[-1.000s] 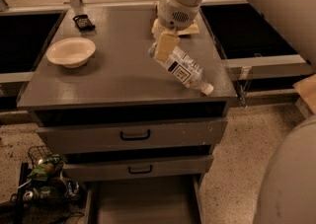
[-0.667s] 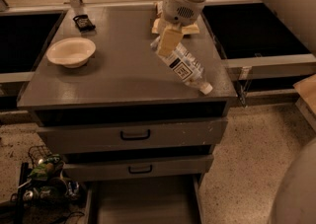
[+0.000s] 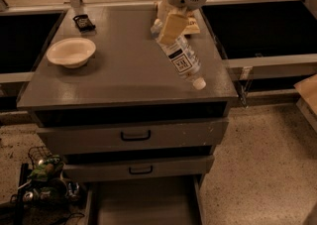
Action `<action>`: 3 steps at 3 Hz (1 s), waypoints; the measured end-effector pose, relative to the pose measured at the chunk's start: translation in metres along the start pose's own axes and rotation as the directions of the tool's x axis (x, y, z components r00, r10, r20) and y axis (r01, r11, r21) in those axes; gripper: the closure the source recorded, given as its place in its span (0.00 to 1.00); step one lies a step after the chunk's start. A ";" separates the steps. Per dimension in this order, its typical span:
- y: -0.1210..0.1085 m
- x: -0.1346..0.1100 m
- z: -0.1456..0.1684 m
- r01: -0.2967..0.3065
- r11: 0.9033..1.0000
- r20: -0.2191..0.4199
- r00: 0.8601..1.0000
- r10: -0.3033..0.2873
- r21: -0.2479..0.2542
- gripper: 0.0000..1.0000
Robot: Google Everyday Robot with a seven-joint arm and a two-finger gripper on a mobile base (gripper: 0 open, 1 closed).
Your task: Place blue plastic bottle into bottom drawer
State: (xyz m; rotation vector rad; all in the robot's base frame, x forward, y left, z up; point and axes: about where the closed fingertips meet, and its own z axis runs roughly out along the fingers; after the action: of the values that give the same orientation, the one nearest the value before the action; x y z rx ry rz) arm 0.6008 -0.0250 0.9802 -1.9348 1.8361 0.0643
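Blue plastic bottle [image 3: 182, 61] clenched at its base end in gripper [image 3: 168, 27], slanting down and right from the fingers, white cap lowest. Held over the right front of cabinet top [image 3: 114, 78]. Bottom drawer [image 3: 143, 204] open, well below.

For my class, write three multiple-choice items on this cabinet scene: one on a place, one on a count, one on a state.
1. Where is the bowl? A on the floor; B on the cabinet top; C in a sink.
2. How many black drawer handles show? A one; B two; C four.
3. The bottom drawer is: A pulled open; B shut; C missing.
Key: B, it rests there; B, one on each upper drawer; A, its inside is exposed, while the gripper holds the blue plastic bottle over the cabinet top.
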 end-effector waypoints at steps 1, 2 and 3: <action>0.007 -0.002 -0.020 0.010 1.000 0.010 1.000 -0.010 0.017 1.00; 0.024 0.006 -0.043 -0.012 0.999 0.024 1.000 0.011 0.045 1.00; 0.051 0.021 -0.071 -0.053 0.993 0.024 0.998 0.051 0.108 1.00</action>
State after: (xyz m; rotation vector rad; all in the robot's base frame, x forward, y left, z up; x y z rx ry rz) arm 0.5340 -0.0697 1.0211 -1.8061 1.8370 0.0021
